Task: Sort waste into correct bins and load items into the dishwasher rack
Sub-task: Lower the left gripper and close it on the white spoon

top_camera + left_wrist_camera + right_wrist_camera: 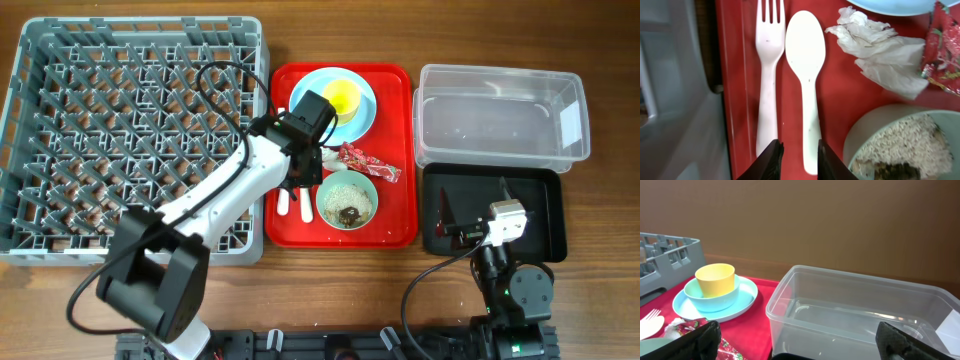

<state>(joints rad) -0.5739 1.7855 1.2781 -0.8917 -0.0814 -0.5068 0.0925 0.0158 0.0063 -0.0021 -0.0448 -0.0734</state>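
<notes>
My left gripper (797, 159) hovers low over the red serving tray, open by a narrow gap. The white spoon (807, 75) has its handle end between the fingertips, and the white fork (767, 75) lies just left of it. A crumpled tissue (882, 50), the red wrapper (942, 50) and a bowl of rice and brown scraps (905, 145) lie to the right. In the overhead view the left gripper (297, 190) is beside this bowl (347, 200). The yellow cup (342, 97) sits in a bowl on the blue plate (308, 92). My right gripper (800, 347) is wide open and empty over the black tray (545, 215), facing the clear tub (860, 310).
The grey rack (130, 130) fills the left side, its edge close to the red tray (395, 225). The clear tub (497, 115) stands at the back right, behind the black tray. The left arm reaches across the rack's front right corner.
</notes>
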